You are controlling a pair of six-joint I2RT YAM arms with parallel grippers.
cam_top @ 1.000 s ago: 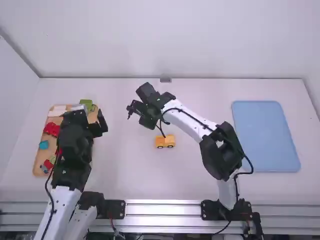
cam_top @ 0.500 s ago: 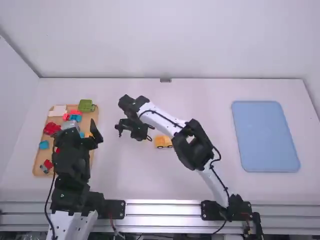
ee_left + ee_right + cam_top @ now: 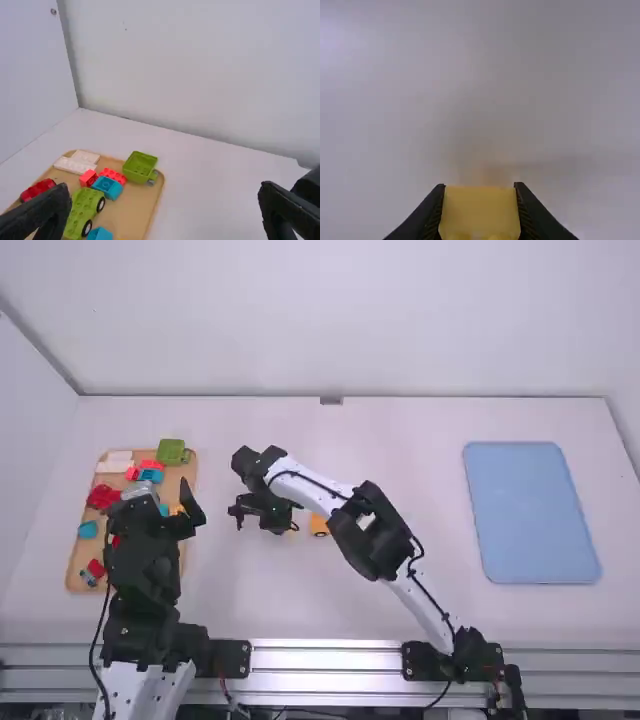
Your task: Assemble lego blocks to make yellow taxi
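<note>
Right wrist view: right gripper (image 3: 479,185) clamps yellow block (image 3: 480,211) by opposite sides, presumably freeing mating faces; left gripper (image 3: 165,187) stands open.

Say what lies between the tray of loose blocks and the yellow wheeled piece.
In the high view, the right gripper, nearer the wheeled piece than the tray; the right wrist view shows its fingers clamped on a yellow block.
</note>
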